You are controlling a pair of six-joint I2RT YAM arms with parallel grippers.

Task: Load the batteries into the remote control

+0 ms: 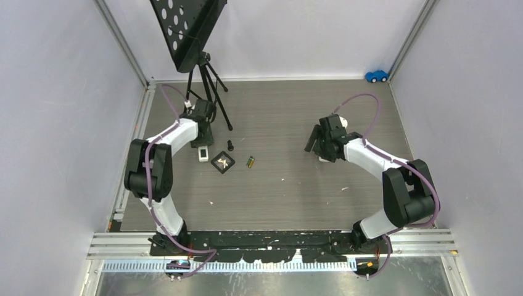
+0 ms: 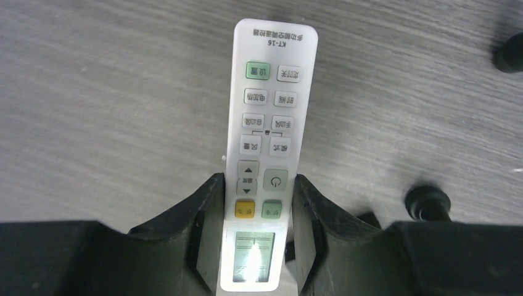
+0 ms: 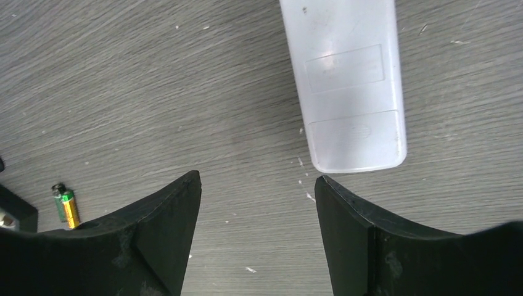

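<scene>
Remote btwn left tool jaws

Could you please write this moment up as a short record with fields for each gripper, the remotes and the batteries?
left gripper: shut on the sides of the face-up remote
right gripper: open, empty, over the table
second remote: back up, battery cover looks closed, just ahead of the right gripper
green-yellow battery: loose on the table, beside the black tray, not touching it
</scene>
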